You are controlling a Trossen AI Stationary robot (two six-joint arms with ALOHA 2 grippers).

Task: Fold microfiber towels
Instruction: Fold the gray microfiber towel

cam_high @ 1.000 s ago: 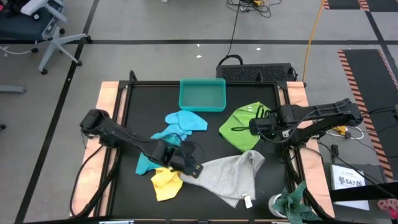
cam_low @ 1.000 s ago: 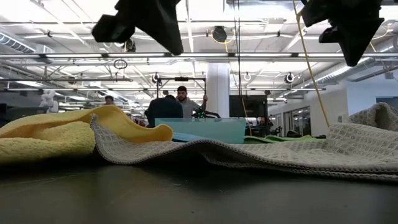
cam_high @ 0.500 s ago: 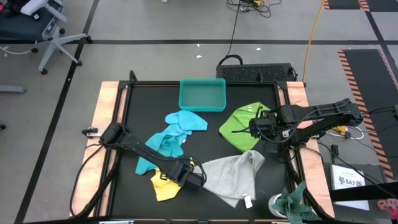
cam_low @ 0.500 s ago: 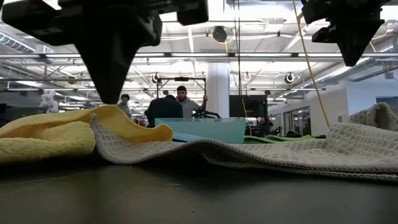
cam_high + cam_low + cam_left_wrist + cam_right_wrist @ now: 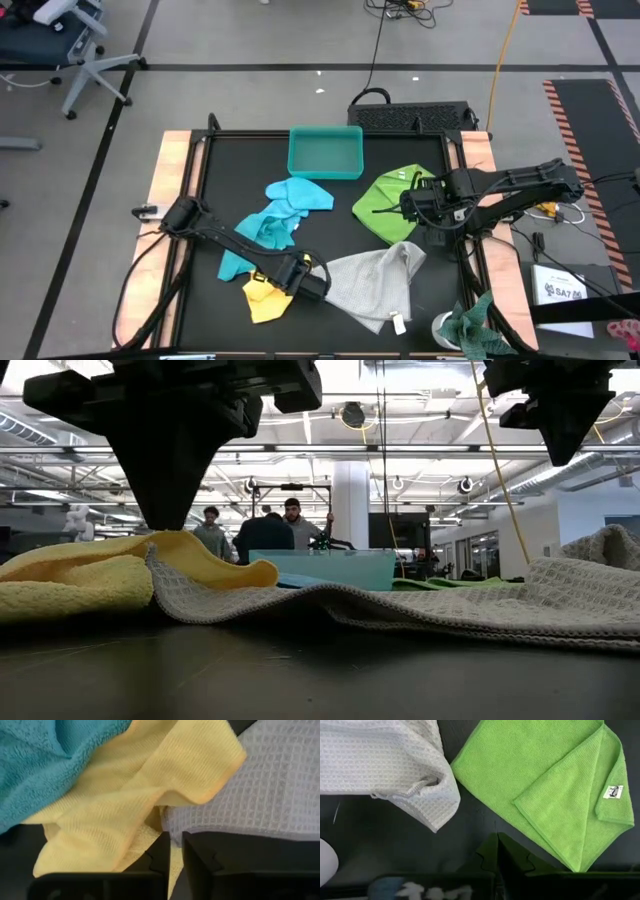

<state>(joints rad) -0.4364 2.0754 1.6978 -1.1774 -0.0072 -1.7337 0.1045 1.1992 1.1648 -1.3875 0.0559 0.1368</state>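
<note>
A yellow towel point(image 5: 262, 300) and a pale grey waffle towel point(image 5: 375, 285) lie crumpled side by side near the table's front, and the grey one's edge lies over the yellow. A turquoise towel point(image 5: 262, 235) lies mid-table. A lime green towel point(image 5: 385, 205) lies spread out on the right. My left gripper point(image 5: 320, 286) hangs low over the place where yellow point(image 5: 115, 795) meets grey point(image 5: 270, 780). Its fingers are almost together, pointing down point(image 5: 165, 520). My right gripper point(image 5: 405, 205) is shut above the green towel's edge point(image 5: 545, 785).
A teal plastic tray point(image 5: 325, 152) stands at the far middle. A mottled green-and-white rag point(image 5: 478, 325) lies at the near right corner, off the black mat. People stand in the room behind the table point(image 5: 290, 525). Bare black mat point(image 5: 330, 230) shows between the towels.
My left gripper has moved toward the table's near edge and a little to the left. It has come down low over the yellow and grey towels, and its arm has stretched out flatter. The towels have not moved.
</note>
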